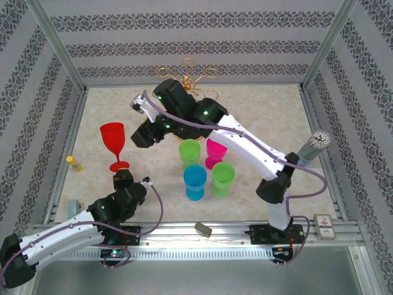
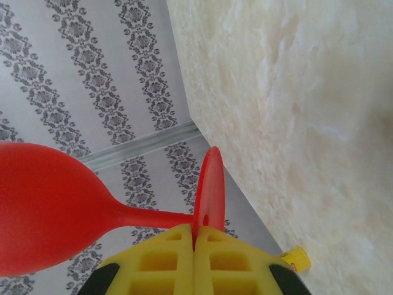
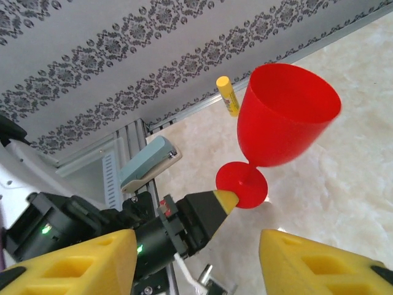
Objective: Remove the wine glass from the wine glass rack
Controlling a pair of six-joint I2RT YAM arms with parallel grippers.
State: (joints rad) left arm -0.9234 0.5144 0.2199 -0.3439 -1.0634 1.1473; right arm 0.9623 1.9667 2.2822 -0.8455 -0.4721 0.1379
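Yellow fingers (image 2: pixel 166 258) of the left gripper (image 2: pixel 195 236) sit nearest the lens, pressed together on the rim of the wine glass (image 2: pixel 55 209) foot. Grip confirmed from the right wrist view.

Surface: table (image 1: pixel 270 110), cream, marbled, matt. Room: walls (image 1: pixel 184 43) papered in grey damask stripes, aluminium posts at the corners, slotted rail (image 1: pixel 202 236) along the near edge.

Left to right on the table: stapler (image 3: pixel 147 163) and yellow stick (image 1: pixel 73 163) at the left edge, then the wine glass held above the table, then a cluster of green, blue and pink cups (image 1: pixel 195 182) at centre.

Wine glass: opaque red, rounded bowl, short stem, flat round foot. Upright, over the left-centre of the table. Foot held well clear of the surface.

Right gripper (image 3: pixel 196 243): jaws wide apart, nothing between them, just right of the glass.

Wine glass rack (image 1: pixel 190 75): thin gold loops at the far edge, centre, lower part hidden by the right arm. Glass well apart from it.
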